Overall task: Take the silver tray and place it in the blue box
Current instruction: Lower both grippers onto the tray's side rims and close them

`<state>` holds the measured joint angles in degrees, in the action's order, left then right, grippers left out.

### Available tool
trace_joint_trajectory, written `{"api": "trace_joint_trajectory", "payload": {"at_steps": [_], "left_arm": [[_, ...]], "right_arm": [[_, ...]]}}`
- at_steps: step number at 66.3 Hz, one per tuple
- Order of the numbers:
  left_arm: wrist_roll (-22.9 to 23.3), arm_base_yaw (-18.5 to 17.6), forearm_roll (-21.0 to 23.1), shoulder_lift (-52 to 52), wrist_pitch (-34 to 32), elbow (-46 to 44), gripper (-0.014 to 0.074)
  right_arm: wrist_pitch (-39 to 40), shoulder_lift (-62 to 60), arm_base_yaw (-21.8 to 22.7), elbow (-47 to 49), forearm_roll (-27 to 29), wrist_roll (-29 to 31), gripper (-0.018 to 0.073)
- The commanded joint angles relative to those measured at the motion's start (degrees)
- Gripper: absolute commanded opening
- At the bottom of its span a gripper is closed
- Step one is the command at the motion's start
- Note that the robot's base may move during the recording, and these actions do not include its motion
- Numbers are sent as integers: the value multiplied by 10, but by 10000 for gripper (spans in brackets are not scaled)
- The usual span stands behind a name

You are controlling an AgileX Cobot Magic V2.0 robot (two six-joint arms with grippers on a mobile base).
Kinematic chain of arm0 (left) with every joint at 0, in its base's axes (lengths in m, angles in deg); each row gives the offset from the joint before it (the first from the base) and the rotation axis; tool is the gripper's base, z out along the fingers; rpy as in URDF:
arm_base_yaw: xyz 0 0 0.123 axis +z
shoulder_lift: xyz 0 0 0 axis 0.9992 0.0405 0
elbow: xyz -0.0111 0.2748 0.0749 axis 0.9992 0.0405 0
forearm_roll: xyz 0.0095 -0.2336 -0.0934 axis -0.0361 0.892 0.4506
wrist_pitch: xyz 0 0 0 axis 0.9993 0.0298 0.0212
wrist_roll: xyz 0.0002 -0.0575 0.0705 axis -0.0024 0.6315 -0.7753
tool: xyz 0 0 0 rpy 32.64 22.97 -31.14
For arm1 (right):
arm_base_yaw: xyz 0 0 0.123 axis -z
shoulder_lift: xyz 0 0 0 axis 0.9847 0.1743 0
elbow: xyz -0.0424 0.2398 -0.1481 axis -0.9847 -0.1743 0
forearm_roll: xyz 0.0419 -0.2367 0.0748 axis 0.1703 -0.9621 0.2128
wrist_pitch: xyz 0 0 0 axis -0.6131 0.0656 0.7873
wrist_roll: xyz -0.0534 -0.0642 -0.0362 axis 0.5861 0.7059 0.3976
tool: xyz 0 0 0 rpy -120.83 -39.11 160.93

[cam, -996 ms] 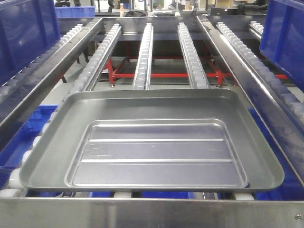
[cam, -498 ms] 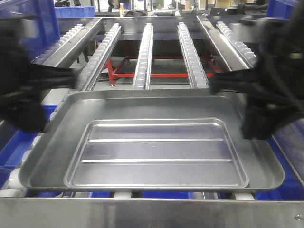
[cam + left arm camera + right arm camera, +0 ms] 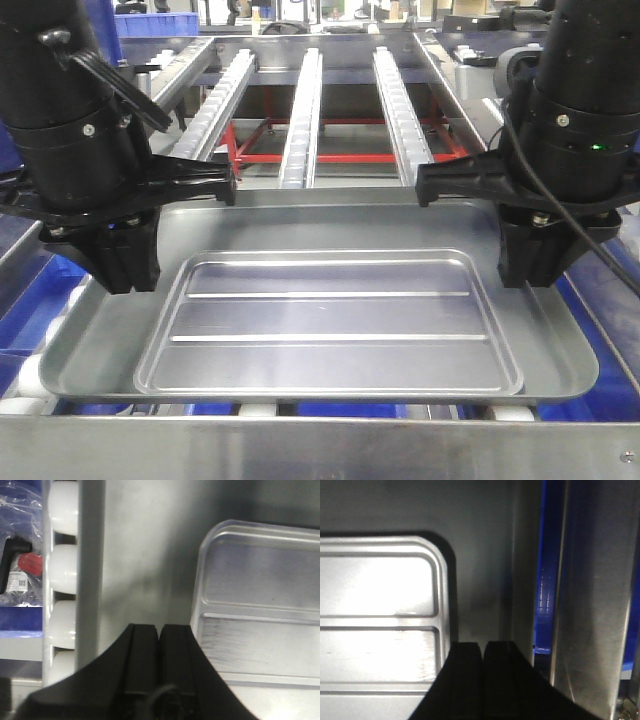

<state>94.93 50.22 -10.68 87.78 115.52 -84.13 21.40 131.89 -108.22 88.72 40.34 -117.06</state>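
Observation:
The silver tray (image 3: 320, 320) lies flat on the roller lane, its ridged floor facing up. My left gripper (image 3: 122, 272) hangs over the tray's left border, beside the recessed floor (image 3: 260, 595); its fingers (image 3: 145, 640) are pressed together with nothing between them. My right gripper (image 3: 528, 268) hangs over the right border and is shut and empty too, as the right wrist view (image 3: 483, 644) shows. Blue plastic that seems to be the blue box (image 3: 35, 300) shows below the rollers on both sides of the tray (image 3: 395, 630), mostly hidden.
Three roller rails (image 3: 302, 110) run away behind the tray over a red frame (image 3: 330, 158). A steel bar (image 3: 320, 445) crosses the front. White rollers (image 3: 62, 565) line the tray's left side and a steel side rail (image 3: 590, 605) its right.
Both arms have come into view and settled low over the tray's left and right borders. The tray has not moved.

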Motion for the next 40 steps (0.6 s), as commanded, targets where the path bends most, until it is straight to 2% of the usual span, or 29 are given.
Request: {"api": "trace_joint_trajectory", "payload": {"at_steps": [1, 8, 15, 20, 29, 40], "left_arm": [[2, -4, -9, -21, -8, -17, -83], [2, -7, -9, -20, -10, -17, 17], [2, -7, -6, -20, -13, -17, 214], [3, -7, 1, -20, -24, -17, 302], [3, -8, 29, -12, -55, -17, 312], [2, -8, 27, 8, -46, -17, 312]], "right_arm": [[15, -21, -1, 17, -1, -1, 65], [20, -21, -4, 17, 4, 0, 162], [29, -16, -10, 17, 5, 12, 350], [29, -10, -11, 17, 5, 13, 442], [29, 8, -11, 17, 5, 13, 456], [41, 9, -11, 17, 5, 13, 456]]}}
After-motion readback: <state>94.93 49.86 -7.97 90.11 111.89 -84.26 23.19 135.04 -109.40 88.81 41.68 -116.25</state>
